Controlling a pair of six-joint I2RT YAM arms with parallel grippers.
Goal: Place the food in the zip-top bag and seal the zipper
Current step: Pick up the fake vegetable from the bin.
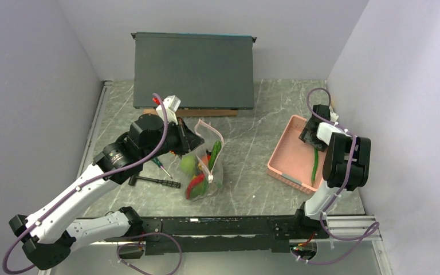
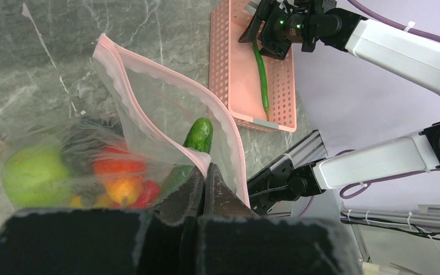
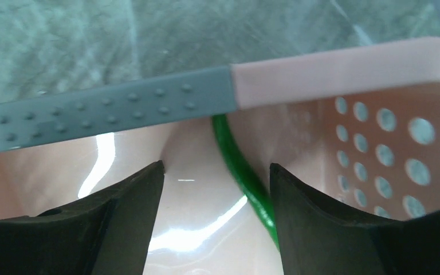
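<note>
Two robot arms work over a grey table [image 1: 252,120]. Near the middle, the left pincer [image 2: 204,177] is clamped on the pink zipper strip [image 2: 106,48], holding the clear dotted bag [image 1: 207,166] open. A green fruit [image 2: 33,175], red and orange pieces and a cucumber [image 2: 198,134] sit inside.

At three o'clock, the right pincer [image 3: 216,169], fingers apart, straddles a thin green pepper [image 3: 242,172] in the pink basket [image 1: 286,150]. It should likely close low, then lift clear of the basket wall.

A screwdriver [image 1: 161,166] and black-handled tool [image 1: 159,182] lie left of the bag, off the path.
</note>
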